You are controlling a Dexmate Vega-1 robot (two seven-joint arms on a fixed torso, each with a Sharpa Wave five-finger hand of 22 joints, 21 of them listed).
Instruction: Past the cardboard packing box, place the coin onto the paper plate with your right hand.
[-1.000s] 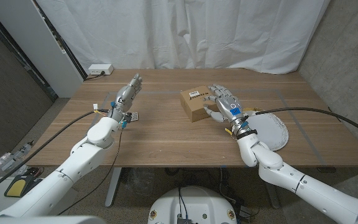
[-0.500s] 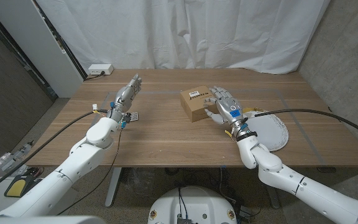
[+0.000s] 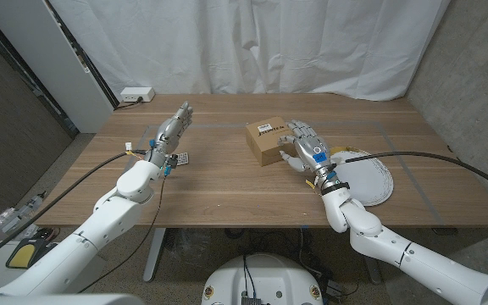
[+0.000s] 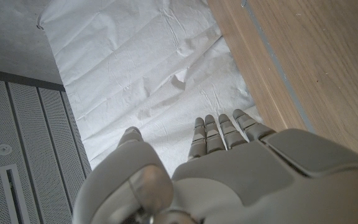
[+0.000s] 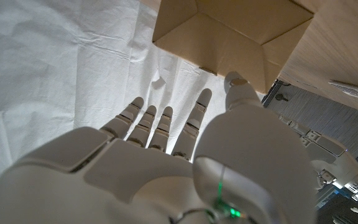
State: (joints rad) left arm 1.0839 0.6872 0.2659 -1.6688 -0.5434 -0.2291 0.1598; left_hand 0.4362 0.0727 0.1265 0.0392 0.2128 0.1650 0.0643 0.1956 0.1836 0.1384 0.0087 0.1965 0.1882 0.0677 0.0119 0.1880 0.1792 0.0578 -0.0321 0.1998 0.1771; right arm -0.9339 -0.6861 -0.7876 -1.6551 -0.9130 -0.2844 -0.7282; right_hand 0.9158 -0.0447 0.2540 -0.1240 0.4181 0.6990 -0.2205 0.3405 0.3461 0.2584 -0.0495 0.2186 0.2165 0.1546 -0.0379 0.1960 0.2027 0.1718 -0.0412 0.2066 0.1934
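This looks like a robot test room. A white sheet (image 3: 252,42) hangs behind the far edge of the wooden desk (image 3: 227,182). Cables (image 3: 83,174) run along the robot's arms, and a power strip (image 3: 135,95) sits at the desk's far left corner.

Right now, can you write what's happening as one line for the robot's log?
right robot hand: open, beside box | left robot hand: open, idle | plate: right of box | coin: not seen

The cardboard box (image 3: 268,142) stands just beside the right hand (image 3: 306,145).
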